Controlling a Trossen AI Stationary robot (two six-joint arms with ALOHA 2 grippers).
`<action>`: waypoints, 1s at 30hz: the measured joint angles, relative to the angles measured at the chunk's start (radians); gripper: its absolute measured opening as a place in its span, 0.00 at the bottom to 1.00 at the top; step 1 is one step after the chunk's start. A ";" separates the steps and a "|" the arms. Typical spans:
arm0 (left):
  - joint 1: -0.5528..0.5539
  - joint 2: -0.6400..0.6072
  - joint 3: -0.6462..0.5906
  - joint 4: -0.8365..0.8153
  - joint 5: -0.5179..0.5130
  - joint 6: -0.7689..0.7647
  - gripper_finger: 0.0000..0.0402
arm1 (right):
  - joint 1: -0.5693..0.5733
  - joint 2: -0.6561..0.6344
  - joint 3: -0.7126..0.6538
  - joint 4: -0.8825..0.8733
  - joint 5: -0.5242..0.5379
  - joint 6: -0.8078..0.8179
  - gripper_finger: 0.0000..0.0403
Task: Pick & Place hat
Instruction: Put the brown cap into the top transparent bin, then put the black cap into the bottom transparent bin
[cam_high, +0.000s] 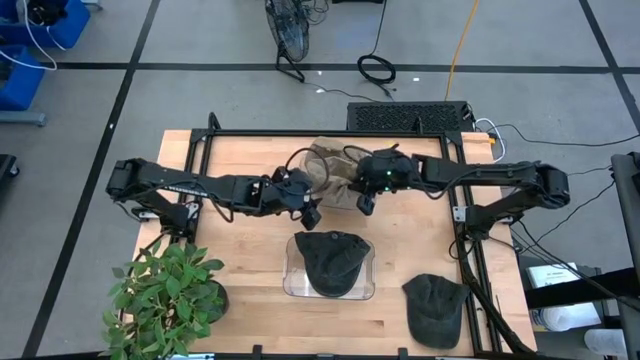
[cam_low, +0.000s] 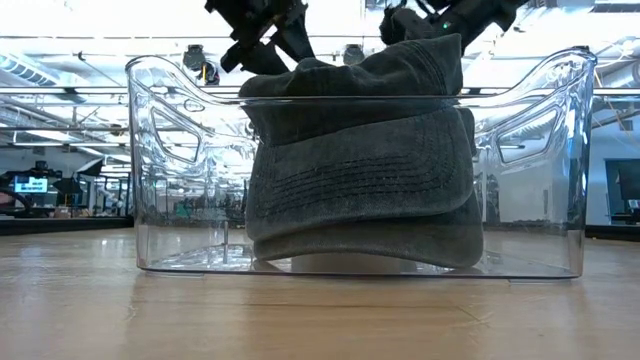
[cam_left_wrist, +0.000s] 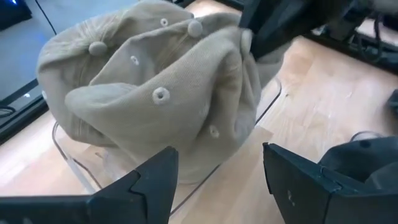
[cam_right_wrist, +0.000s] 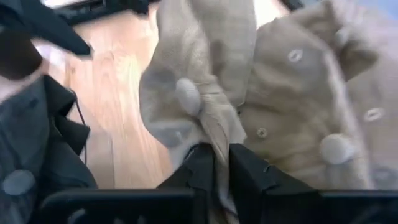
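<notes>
Clear bin (cam_low: 160, 160), nearest the low camera: dark caps (cam_low: 365, 170) stacked inside, their count unclear, both arms showing above their tops. One more dark cap (cam_high: 436, 308) lies on the surface (cam_high: 240, 250) near the front right corner. Tan hats (cam_left_wrist: 155, 93), bunched at the rear centre; number hard to tell. Right tool (cam_right_wrist: 222, 163): pinching tan fabric. Left tool (cam_left_wrist: 217, 180): spread, beside the pile. One potted plant (cam_high: 165, 290). No writing legible.
</notes>
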 joint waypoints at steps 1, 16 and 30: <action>0.000 0.000 0.000 -0.006 0.000 0.006 0.58 | -0.001 -0.010 0.000 -0.004 0.000 0.000 0.14; 0.044 -0.057 0.002 0.017 -0.010 0.127 0.58 | -0.025 -0.167 0.000 -0.068 0.039 0.055 0.56; 0.069 -0.300 -0.013 -0.188 -0.058 0.293 0.58 | 0.126 -0.360 0.073 -0.120 0.306 0.102 0.40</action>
